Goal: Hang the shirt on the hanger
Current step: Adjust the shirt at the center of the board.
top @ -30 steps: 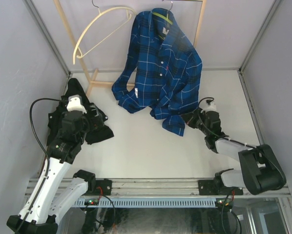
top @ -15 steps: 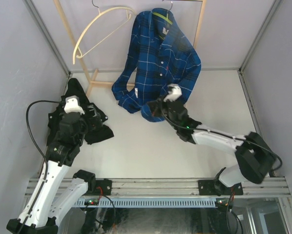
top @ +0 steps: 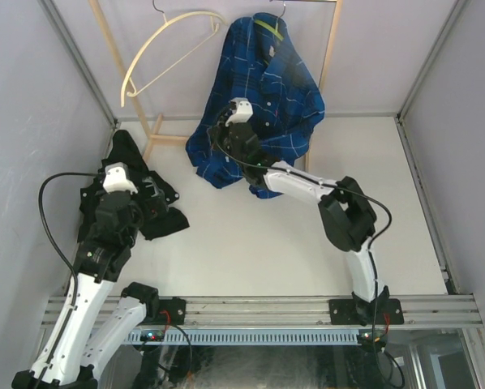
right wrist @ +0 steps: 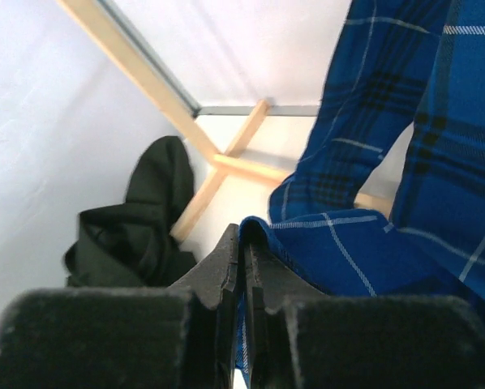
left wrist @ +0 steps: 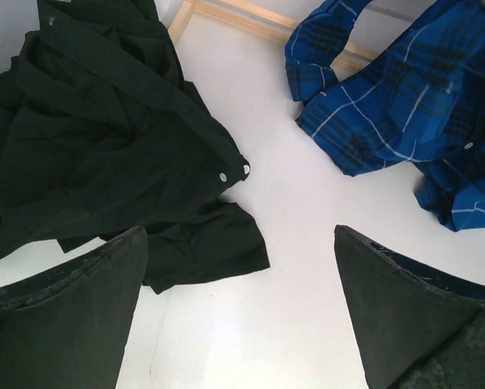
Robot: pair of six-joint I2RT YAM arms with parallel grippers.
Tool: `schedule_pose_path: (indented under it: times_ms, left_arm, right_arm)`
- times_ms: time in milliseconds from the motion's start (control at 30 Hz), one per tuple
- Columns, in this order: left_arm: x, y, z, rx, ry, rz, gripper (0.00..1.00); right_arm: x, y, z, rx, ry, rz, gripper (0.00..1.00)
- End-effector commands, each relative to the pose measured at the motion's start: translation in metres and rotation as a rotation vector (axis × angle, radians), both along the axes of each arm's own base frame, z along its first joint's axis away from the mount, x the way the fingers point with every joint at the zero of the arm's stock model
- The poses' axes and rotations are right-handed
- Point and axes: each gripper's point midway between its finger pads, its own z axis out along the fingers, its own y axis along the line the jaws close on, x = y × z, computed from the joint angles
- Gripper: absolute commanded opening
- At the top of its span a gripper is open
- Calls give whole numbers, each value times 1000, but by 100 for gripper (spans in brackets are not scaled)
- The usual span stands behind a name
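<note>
The blue plaid shirt [top: 287, 89] hangs at the back of the cell, its collar over the lime-green hanger [top: 268, 29]. Its lower part drapes to the table. My right gripper [top: 226, 130] is raised in front of the shirt's left side and is shut on a fold of the plaid cloth [right wrist: 324, 251]. The fold runs between its jaws in the right wrist view [right wrist: 244, 251]. My left gripper [top: 149, 203] is open and empty above the table at the left [left wrist: 241, 324], next to the black garment [left wrist: 88, 154]. The shirt's sleeve end also shows in the left wrist view [left wrist: 388, 113].
A pale cream hanger [top: 165, 49] hangs on the wooden rack [top: 333, 44] at the back left. The rack's wooden foot [top: 157, 138] lies on the table by the black garment [top: 129, 162]. Grey walls [top: 32, 105] close in both sides.
My right arm has swung from the right side of the table up and left to the shirt's left side, lifting the held cloth. The shirt has bunched up. The left arm has barely moved.
</note>
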Motion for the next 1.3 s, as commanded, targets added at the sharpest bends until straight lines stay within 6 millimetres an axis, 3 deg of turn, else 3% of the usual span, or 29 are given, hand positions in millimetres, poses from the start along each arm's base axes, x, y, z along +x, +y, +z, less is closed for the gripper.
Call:
schedule_pose_path:
  times_ms: [0, 133, 233, 467, 667, 867, 967, 1100, 1267]
  left_arm:
    - [3, 0, -2, 0, -2, 0, 100]
    - [2, 1, -3, 0, -1, 3, 100]
    - [3, 0, -3, -1, 0, -2, 100]
    - [5, -2, -5, -2, 10, -11, 100]
    - [6, -4, -7, -5, 17, -18, 100]
    - [6, -2, -7, -6, 16, -12, 100]
    - [6, -2, -8, -8, 20, -10, 100]
    - [7, 1, -6, -8, 17, 2, 100]
    - [5, 9, -3, -6, 1, 32, 100]
  right_arm:
    - [20, 8, -43, -144, 43, 10, 2]
    - [13, -4, -83, -213, 119, -30, 19]
    - [3, -21, -93, -231, 141, -69, 28]
    - [-26, -63, -100, -281, 181, -154, 51]
    - [-58, -70, -95, -327, 196, -90, 67]
    - [-96, -86, -116, -408, 239, -80, 77]
    - [-112, -102, -127, -434, 256, -92, 95]
    - [-136, -124, -129, -463, 247, -85, 100]
    - [-173, -117, -119, -498, 196, 145, 100]
